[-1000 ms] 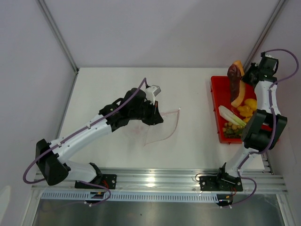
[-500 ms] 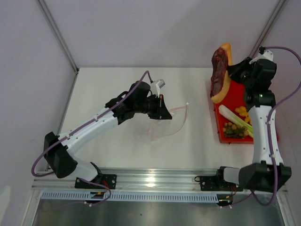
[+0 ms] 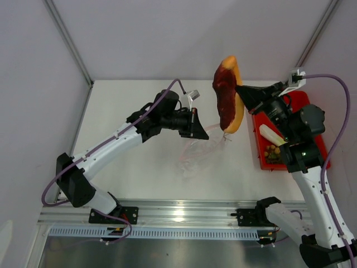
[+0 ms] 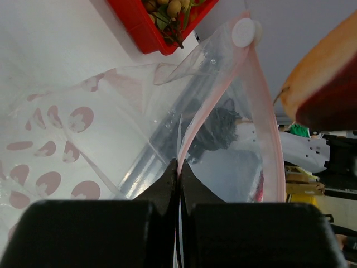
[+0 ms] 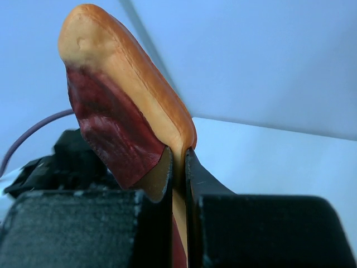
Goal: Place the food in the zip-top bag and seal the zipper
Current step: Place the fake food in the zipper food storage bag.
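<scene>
The clear zip-top bag [image 3: 196, 151] lies mid-table with its mouth lifted. My left gripper [image 3: 202, 133] is shut on one lip of the bag [image 4: 223, 128], right at the pinkish zipper [image 4: 262, 111]. The mouth gapes open and ends at a white slider [image 4: 244, 32]. My right gripper [image 3: 241, 92] is shut on a piece of the food, a dark red piece with an orange rind [image 3: 228, 95]. It holds the piece upright in the air just above and right of the bag's mouth. In the right wrist view the fingers pinch the rind [image 5: 122, 100]. The piece's lower end [image 4: 329, 84] shows beside the bag.
A red tray [image 3: 257, 139] stands at the right, under my right arm. It holds a green-white leek stalk [image 3: 272, 134] and a bunch of tan-yellow balls [image 3: 273, 152]. An aluminium rail [image 3: 178, 212] runs along the table's near edge. White walls close the back and sides.
My right arm has carried the dark red piece left from over the tray to just above the bag's mouth. My left gripper has moved right, lifting the bag's edge.
</scene>
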Robot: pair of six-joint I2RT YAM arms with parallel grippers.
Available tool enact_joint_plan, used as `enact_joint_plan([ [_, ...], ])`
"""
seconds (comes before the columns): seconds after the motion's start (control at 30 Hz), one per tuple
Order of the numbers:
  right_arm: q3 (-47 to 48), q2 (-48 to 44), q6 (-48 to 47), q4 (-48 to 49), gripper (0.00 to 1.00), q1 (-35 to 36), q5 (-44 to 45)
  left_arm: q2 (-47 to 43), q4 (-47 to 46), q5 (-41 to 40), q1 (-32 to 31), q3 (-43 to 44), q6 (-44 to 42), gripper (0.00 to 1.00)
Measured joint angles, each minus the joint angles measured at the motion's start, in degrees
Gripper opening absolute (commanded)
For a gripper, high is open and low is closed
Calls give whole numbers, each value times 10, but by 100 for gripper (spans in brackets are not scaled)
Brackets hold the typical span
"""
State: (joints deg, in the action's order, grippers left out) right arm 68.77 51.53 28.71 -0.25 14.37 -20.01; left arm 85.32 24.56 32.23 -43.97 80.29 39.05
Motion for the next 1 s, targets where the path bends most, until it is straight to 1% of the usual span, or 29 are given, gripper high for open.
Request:
enact_joint_plan([
  [0.17,-23,-7,-15,52,0,76,-11,7,0,26,6,2,0,1],
  [0.33,-22,-3,-24,86,0,110,-15,11,0,40,7,2,0,0],
  [0.7,-27,19,-30,133,0,137,-36,13,0,67,13,2,0,1],
  [1.0,-82,13,-24,168,0,142,-90,13,-1,90,27,5,0,1],
])
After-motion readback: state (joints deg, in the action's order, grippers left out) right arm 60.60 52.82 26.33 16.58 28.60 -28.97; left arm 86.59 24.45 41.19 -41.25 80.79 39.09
